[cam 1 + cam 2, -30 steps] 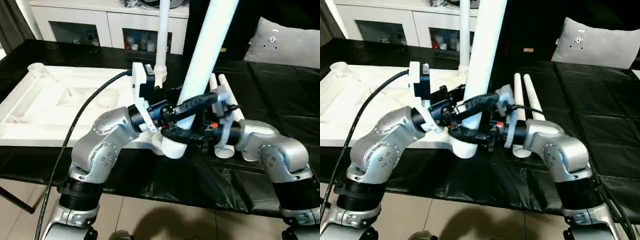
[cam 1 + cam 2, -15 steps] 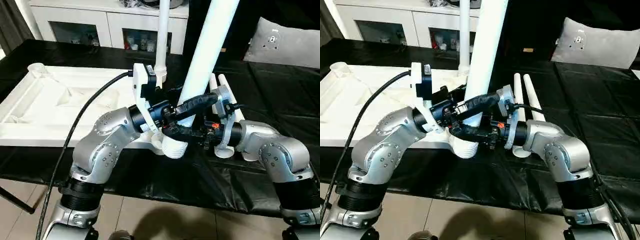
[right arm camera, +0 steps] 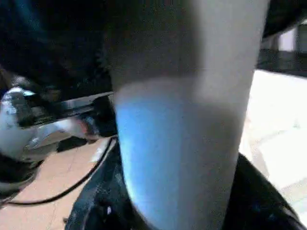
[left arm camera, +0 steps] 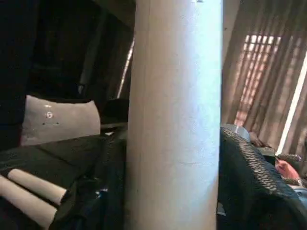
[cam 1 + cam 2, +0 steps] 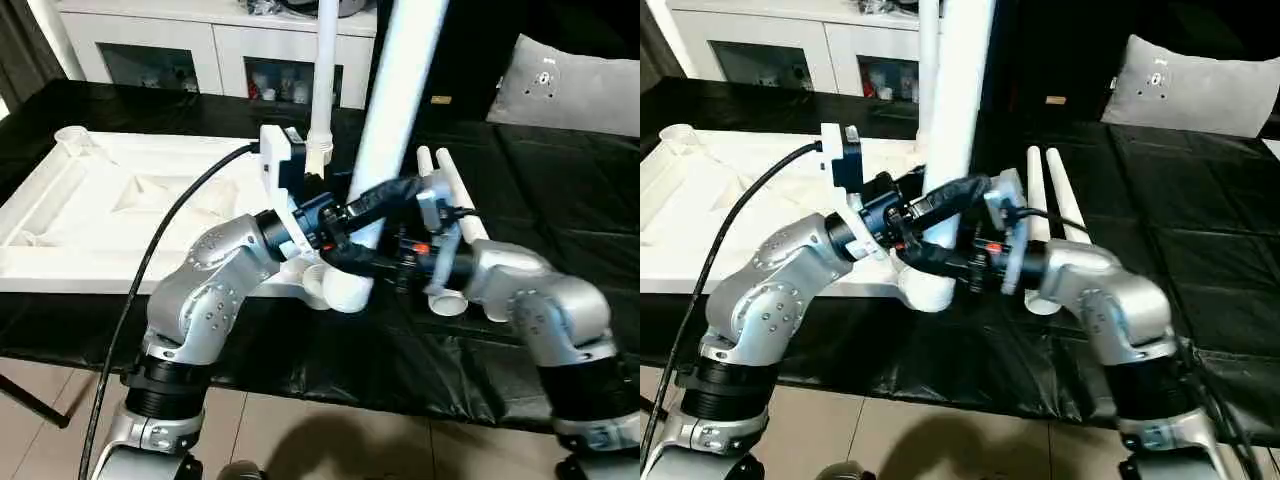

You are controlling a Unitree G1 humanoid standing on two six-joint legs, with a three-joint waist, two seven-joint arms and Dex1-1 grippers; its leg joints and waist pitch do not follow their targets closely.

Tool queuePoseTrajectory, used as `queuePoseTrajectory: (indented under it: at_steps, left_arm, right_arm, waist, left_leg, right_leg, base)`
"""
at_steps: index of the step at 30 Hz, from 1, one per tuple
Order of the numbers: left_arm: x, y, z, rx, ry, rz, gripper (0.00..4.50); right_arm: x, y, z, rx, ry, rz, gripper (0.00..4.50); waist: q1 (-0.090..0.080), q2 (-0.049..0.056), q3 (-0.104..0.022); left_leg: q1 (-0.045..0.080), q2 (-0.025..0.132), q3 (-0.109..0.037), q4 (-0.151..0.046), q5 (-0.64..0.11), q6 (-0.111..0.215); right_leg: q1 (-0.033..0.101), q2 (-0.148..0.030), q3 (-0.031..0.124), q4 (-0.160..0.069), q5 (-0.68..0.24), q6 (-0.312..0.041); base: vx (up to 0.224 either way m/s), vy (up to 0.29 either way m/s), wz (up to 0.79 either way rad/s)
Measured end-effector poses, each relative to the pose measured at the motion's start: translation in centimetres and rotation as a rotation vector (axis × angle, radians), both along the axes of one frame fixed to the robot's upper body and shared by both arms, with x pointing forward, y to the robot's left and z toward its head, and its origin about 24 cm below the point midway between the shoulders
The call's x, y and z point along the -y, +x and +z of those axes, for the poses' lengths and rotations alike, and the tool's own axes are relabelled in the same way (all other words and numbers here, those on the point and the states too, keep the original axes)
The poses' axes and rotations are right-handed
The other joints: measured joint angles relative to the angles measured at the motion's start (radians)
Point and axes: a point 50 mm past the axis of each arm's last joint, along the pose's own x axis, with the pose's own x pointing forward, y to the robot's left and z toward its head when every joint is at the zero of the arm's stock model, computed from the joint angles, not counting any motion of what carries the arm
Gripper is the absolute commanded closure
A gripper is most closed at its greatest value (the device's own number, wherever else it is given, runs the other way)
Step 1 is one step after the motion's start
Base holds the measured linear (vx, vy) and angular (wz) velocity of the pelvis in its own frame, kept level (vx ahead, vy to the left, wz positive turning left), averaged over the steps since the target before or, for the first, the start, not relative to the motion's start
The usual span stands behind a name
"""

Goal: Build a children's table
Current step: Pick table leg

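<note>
The white tabletop (image 5: 90, 215) lies underside up on the left of the black surface. One thin white leg (image 5: 323, 80) stands upright at its far right corner. A thicker-looking leg (image 5: 395, 110) rises almost upright in front of me, its ribbed lower end (image 5: 345, 290) at the tabletop's near right corner. My left gripper (image 5: 372, 222) is shut on this leg, one black finger (image 5: 390, 195) crossing its front. Coming in from the right, my right gripper (image 5: 385, 265) is shut on the same leg lower down. Two more legs (image 5: 450, 190) lie side by side behind my right wrist.
The black-covered work surface (image 5: 560, 190) extends to the right. Its front edge (image 5: 330, 395) runs just below my forearms. A black cable (image 5: 160, 250) loops from my left wrist. A white cabinet (image 5: 200, 50) and a grey cushion (image 5: 575, 85) stand behind.
The held leg has swung from a rightward lean to nearly upright. Its lower end has shifted slightly left toward the tabletop corner. My right gripper has closed around the leg.
</note>
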Motion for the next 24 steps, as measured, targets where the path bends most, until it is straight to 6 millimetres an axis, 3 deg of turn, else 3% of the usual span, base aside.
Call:
queuePoseTrajectory:
  at_steps: [16, 24]
  left_arm:
    - [-0.2, -0.2, 0.3, -0.053, -0.063, 0.029, 0.36]
    - [-0.4, -1.0, 2.3, -0.055, -0.26, -0.02, 0.33]
  right_arm:
    - [-2.3, 1.3, -1.7, 0.111, -0.043, -0.192, 2.59]
    - [-1.8, 2.0, -2.5, 0.062, -0.065, -0.326, 2.59]
  waist:
    - [-0.002, -0.002, 0.0]
    - [-0.003, -0.003, 0.0]
  left_leg:
    - [0.0, 0.001, 0.0, 0.0, 0.001, -0.001]
    - [0.0, 0.001, 0.001, 0.0, 0.001, -0.002]
  right_leg:
    - [0.0, 0.0, 0.0, 0.0, 0.0, 0.0]
    - [0.0, 0.0, 0.0, 0.0, 0.0, 0.0]
  base:
    - [0.0, 0.0, 0.0]
    - [0.0, 0.0, 0.0]
